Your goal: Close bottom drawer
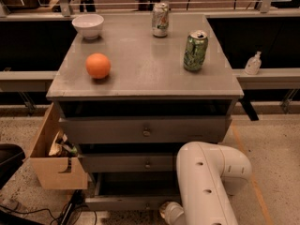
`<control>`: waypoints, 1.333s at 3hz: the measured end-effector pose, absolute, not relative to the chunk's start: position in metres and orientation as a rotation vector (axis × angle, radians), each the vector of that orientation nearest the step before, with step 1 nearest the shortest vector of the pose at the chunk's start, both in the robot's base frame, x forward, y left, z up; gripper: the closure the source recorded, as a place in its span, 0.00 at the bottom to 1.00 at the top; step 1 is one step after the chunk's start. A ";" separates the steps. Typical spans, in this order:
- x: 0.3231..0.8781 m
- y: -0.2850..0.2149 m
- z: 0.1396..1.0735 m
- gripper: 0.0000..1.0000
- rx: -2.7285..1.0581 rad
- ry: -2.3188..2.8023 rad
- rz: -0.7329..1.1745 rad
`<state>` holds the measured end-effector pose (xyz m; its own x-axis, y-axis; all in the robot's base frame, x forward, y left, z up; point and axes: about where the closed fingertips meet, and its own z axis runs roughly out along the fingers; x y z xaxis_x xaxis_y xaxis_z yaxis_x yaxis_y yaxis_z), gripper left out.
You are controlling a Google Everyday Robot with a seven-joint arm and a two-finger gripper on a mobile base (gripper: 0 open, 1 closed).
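Observation:
The grey cabinet has three drawers. The bottom drawer (123,202) is pulled out, with its dark shallow tray showing and its slim grey front near the lower edge of the view. Its knob shows faintly. My white arm (206,182) comes up from the bottom right, in front of the drawer's right half. My gripper (168,211) is at the bottom edge of the view, right at the drawer front. Only its pale wrist end shows, and the rest is cut off.
The top drawer (146,131) and middle drawer (147,163) stand slightly out. On the cabinet top are an orange ball (98,65), a white bowl (88,25) and two cans (195,50). A light wooden box (54,161) stands at the cabinet's left. Cables lie at the bottom left.

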<state>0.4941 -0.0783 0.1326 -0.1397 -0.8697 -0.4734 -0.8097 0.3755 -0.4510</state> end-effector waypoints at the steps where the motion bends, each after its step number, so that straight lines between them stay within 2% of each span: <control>1: 0.493 -0.078 0.133 1.00 -1.446 1.955 -0.113; 4: 0.492 -0.078 0.133 1.00 -1.446 1.955 -0.113</control>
<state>0.4916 -0.0785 0.1326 -0.1392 -0.8698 -0.4734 -0.8094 0.3754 -0.4517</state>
